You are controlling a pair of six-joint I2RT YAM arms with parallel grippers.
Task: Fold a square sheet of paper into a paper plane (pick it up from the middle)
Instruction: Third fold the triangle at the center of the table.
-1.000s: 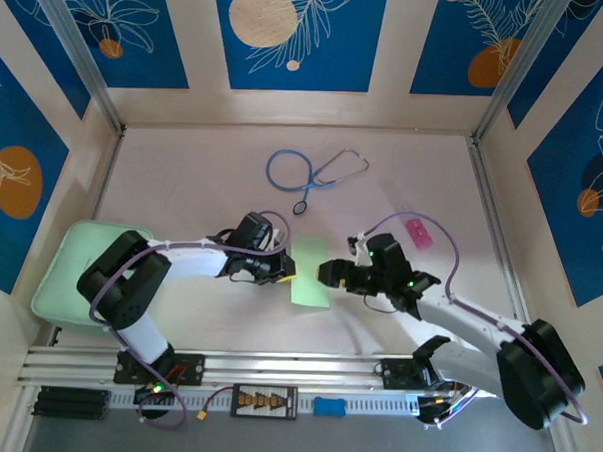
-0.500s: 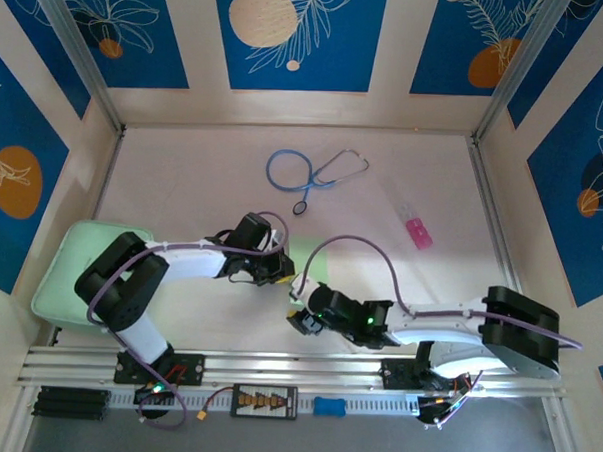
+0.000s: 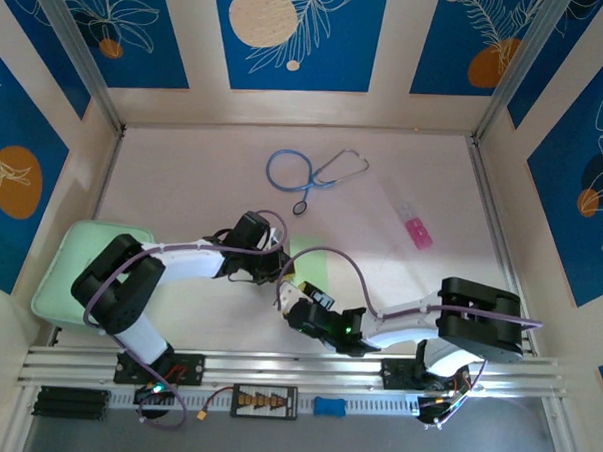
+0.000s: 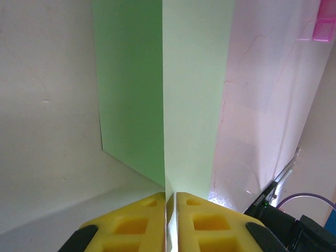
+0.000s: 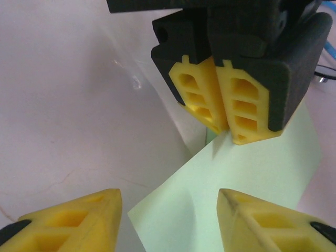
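Note:
The square sheet of paper is pale green and bent along a straight centre crease, one half shaded and the other pale. My left gripper is shut on it at the crease, and the top view puts this gripper mid-table, with a bit of the sheet just beyond. In the right wrist view the left gripper's yellow fingers pinch the sheet's far edge. My right gripper is open, and a loose corner of the sheet lies between its fingers, touching neither. From above, the right gripper sits just on the near side of the left one.
A blue stethoscope lies at the back centre. A clear sleeve with a pink end is at the right. A mint-green tray sits by the left wall. The rail with both arm bases runs along the near edge.
My right arm has swung from the sheet's right side round to its near side, and its jaws have narrowed. The left gripper has stayed shut on the sheet.

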